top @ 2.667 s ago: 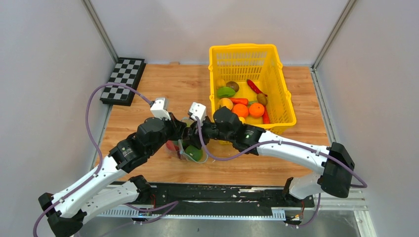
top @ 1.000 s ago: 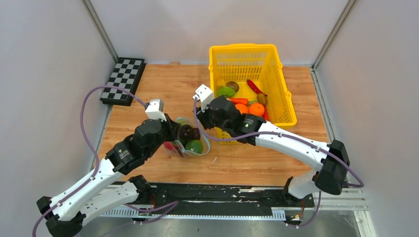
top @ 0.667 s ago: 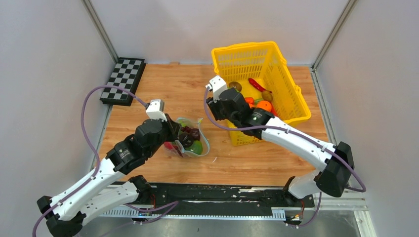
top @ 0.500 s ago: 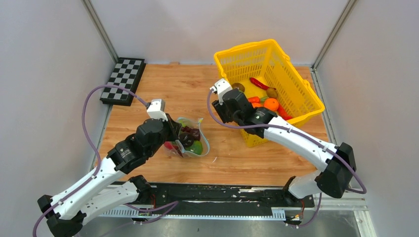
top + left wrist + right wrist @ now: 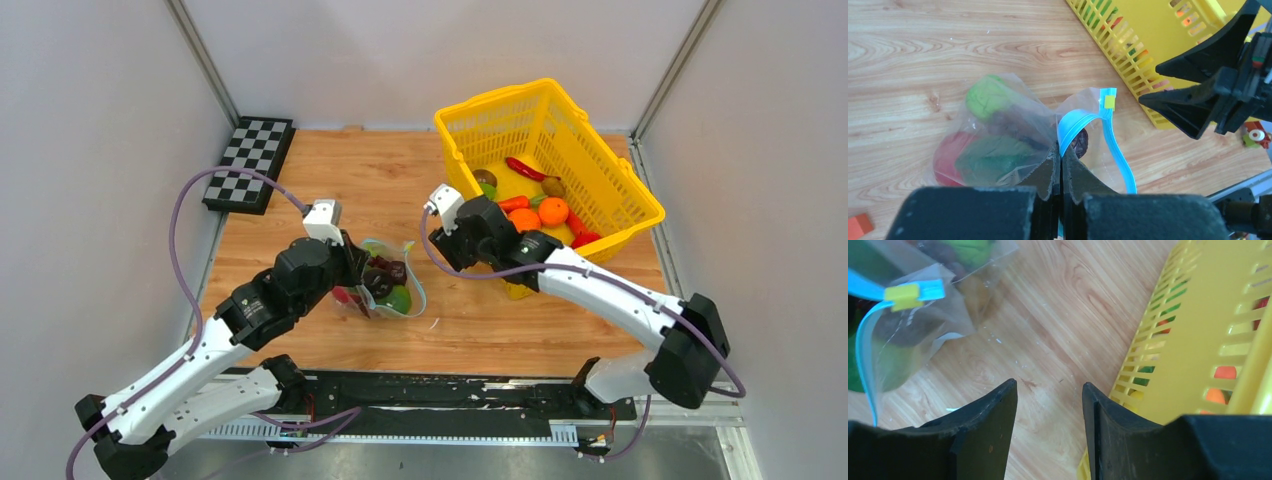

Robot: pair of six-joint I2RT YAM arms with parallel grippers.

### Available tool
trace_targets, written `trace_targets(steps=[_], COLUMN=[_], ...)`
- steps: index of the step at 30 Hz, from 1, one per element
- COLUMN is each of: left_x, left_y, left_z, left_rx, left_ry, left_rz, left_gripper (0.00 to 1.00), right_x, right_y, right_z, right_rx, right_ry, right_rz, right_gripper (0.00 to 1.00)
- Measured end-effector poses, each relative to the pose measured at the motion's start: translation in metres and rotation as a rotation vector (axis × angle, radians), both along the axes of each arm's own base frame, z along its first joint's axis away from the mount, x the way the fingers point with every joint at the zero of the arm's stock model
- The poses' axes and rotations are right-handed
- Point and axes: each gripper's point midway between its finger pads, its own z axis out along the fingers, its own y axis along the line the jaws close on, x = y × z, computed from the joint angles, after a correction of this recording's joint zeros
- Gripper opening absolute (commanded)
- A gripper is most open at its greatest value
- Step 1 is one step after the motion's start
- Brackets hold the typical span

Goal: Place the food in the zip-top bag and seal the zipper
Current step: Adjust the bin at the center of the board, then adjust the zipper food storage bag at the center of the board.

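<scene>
The clear zip-top bag [image 5: 392,288] lies on the wood between the arms, holding green, red and dark food. In the left wrist view the bag [image 5: 998,135] shows its teal-blue zipper [image 5: 1120,157] gaping open, with a yellow tab [image 5: 1109,101] at its end. My left gripper [image 5: 1062,156] is shut on the near lip of the bag's mouth; it also shows in the top view [image 5: 366,276]. My right gripper [image 5: 1049,390] is open and empty over bare wood, between the bag [image 5: 913,325] and the basket. In the top view the right gripper [image 5: 447,250] is right of the bag.
The yellow mesh basket [image 5: 545,92] stands skewed at the back right, holding oranges [image 5: 553,211], a red chili [image 5: 525,168] and other food. Its slotted wall [image 5: 1208,340] is close to my right finger. A checkerboard [image 5: 250,160] lies at the back left.
My right gripper left the bag and swung over to the basket. The basket turned and slid right. The gripper then dropped back a little. My left gripper kept hold of the bag's lip.
</scene>
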Motion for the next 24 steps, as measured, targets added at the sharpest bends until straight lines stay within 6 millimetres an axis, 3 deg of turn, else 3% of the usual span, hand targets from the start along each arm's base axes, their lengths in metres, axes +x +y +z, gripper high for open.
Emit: trace_targets(steps=[4, 9, 17, 24], left_x=[-0.003, -0.009, -0.019, -0.026], left_y=[-0.001, -0.001, -0.021, -0.038], left_z=[0.004, 0.006, 0.021, 0.019], left_rx=[0.034, 0.096, 0.151, 0.142], left_ry=[-0.015, -0.027, -0.028, 0.005], left_rz=[-0.042, -0.11, -0.291, -0.389], left_gripper=[0.0, 0.0, 0.0, 0.0], right_x=[-0.016, -0.048, -0.088, -0.116], right_y=[0.001, 0.008, 0.02, 0.03], right_z=[0.007, 0.024, 0.026, 0.032], right_rx=[0.084, 0.175, 0.197, 0.252], right_ry=[-0.074, -0.223, -0.343, -0.388], right_rz=[0.109, 0.374, 0.709, 0.882], right_gripper=[0.56, 0.6, 0.58, 0.53])
